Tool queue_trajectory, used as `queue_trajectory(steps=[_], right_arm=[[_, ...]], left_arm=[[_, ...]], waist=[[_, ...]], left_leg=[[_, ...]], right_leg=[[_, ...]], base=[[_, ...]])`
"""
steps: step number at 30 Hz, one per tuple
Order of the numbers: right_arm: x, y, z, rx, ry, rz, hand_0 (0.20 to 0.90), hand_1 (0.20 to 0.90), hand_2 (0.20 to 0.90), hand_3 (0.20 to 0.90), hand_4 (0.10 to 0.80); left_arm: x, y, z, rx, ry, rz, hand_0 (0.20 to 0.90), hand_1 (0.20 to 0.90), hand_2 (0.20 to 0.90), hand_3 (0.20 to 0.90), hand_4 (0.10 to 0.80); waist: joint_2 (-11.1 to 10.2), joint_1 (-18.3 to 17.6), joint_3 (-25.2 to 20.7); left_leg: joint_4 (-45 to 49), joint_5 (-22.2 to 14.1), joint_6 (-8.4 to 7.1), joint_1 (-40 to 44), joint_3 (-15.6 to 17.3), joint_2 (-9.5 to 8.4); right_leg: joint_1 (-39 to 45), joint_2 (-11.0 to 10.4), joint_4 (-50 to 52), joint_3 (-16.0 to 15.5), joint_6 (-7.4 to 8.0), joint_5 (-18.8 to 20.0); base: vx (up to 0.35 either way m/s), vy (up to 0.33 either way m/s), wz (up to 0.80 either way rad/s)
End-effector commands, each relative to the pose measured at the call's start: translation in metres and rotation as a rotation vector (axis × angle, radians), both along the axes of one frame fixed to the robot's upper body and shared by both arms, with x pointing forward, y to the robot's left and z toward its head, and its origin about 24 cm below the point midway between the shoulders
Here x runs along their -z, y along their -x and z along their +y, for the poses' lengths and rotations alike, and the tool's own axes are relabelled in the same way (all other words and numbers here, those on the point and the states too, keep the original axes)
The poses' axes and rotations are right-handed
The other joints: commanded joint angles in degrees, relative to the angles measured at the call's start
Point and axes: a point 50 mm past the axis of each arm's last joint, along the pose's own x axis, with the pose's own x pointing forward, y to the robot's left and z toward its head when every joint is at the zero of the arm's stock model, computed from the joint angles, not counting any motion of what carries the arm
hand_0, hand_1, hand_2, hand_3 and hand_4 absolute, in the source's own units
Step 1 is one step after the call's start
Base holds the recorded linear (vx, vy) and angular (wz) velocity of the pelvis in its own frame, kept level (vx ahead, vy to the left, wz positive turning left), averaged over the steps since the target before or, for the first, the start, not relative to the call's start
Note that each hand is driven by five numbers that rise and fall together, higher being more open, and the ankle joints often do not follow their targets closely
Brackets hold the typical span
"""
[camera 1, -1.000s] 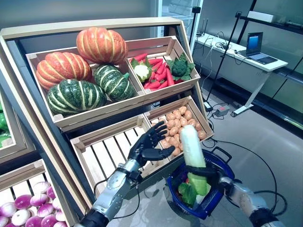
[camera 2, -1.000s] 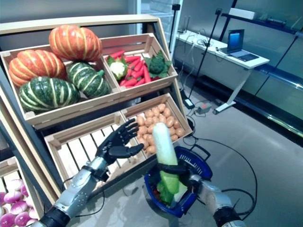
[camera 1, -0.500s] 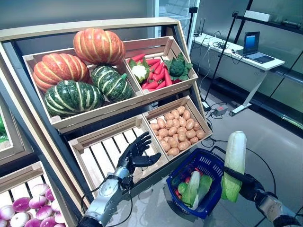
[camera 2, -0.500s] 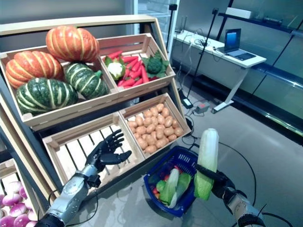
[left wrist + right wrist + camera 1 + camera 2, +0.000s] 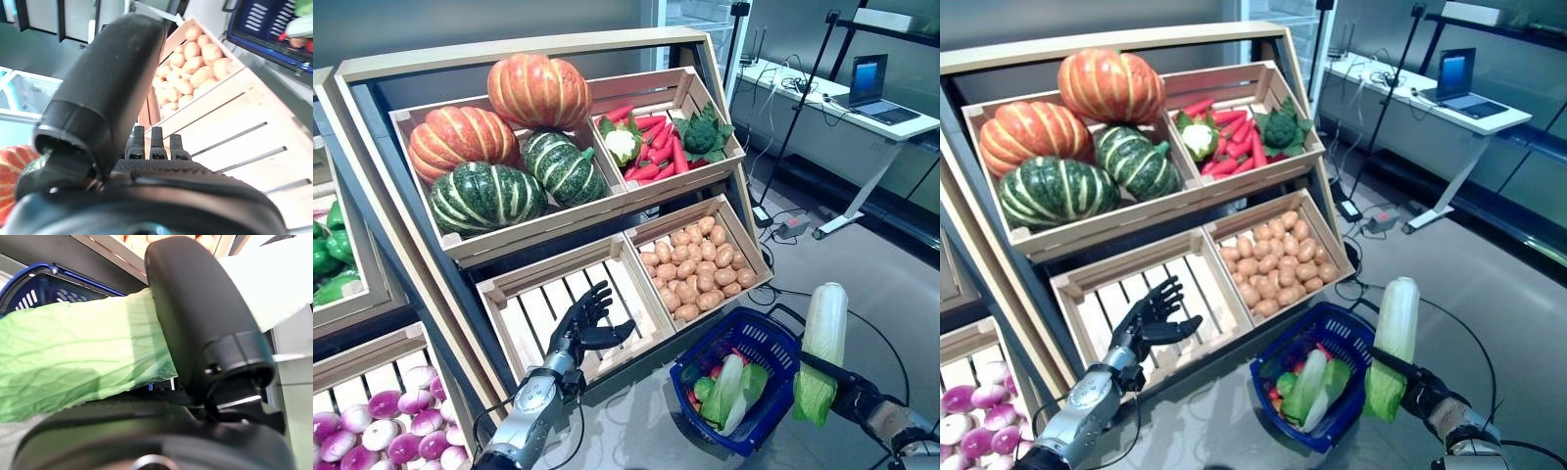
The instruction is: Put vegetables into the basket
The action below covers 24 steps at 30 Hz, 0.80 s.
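No legible writing or label shows on any item. Right hand (image 5: pixel 850 401): dark, at the lower right, its thumb and fingers curled round a napa cabbage (image 5: pixel 821 351), gripping it about its green leafy lower part; the pale white end stands upward, the cabbage nearly upright and held in the air just to the right of the basket, outside its rim. In the right wrist view the thumb (image 5: pixel 205 328) lies across the green leaves, pressing them against the palm. Basket (image 5: pixel 775 345): blue plastic, on the grey floor in front of the shelf, holding another pale-and-green leafy cabbage (image 5: pixel 725 389) laid aslant, with small red and green vegetables beside it. Left hand (image 5: pixel 579 321): holds nothing, fingers straight and fanned apart, thumb out to the side, hovering over the empty slatted crate (image 5: pixel 535 290) in the lower row. Potato crate (image 5: pixel 697 272): to the right of the empty one, filled with small brown potatoes. Upper row: one crate with two orange pumpkins (image 5: pixel 536 90) and two green striped squashes (image 5: pixel 485 196); its neighbour with red carrots (image 5: pixel 658 157), a cauliflower and broccoli. Lower left: purple-and-white turnips (image 5: pixel 396 431).
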Motion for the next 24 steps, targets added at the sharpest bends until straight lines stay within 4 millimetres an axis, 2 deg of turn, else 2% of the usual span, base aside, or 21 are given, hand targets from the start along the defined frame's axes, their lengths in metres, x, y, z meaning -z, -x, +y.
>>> queue_trajectory(steps=[1,11,24], right_arm=[[-0.057,-0.044,-0.03,0.053,0.136,-0.148,0.9,0.9,0.9,0.9,0.8],[-0.059,-0.051,-0.026,0.028,0.152,-0.171,0.9,0.9,0.9,0.9,0.8],[-0.048,-0.041,-0.024,0.01,0.137,-0.157,0.9,0.9,0.9,0.9,0.8]], left_arm=[[-0.04,-0.026,-0.015,0.064,0.015,-0.22,0.9,0.9,0.9,0.9,0.8],[-0.046,-0.03,-0.018,0.082,0.02,-0.239,0.9,0.9,0.9,0.9,0.8],[-0.04,-0.028,-0.017,0.056,0.009,-0.222,0.9,0.9,0.9,0.9,0.8]], waist=[[-1.1,0.7,-0.5],[0.4,0.4,0.0],[-0.2,0.3,-0.2]], left_leg=[[0.1,-3.9,1.66,-0.4,0.1,-1.2],[0.1,-3.8,1.62,-1.1,-0.2,-1.55],[0.1,-4.0,1.81,-0.4,0.2,-1.43]], right_leg=[[2.3,2.1,0.3,-1.8,-2.9,-2.0],[1.8,1.4,0.3,-2.1,-2.67,-2.0],[2.4,1.5,0.3,-2.0,-2.68,-2.1]], base=[[-0.006,-0.004,0.03],[-0.01,0.003,0.03],[-0.001,0.001,0.0]])
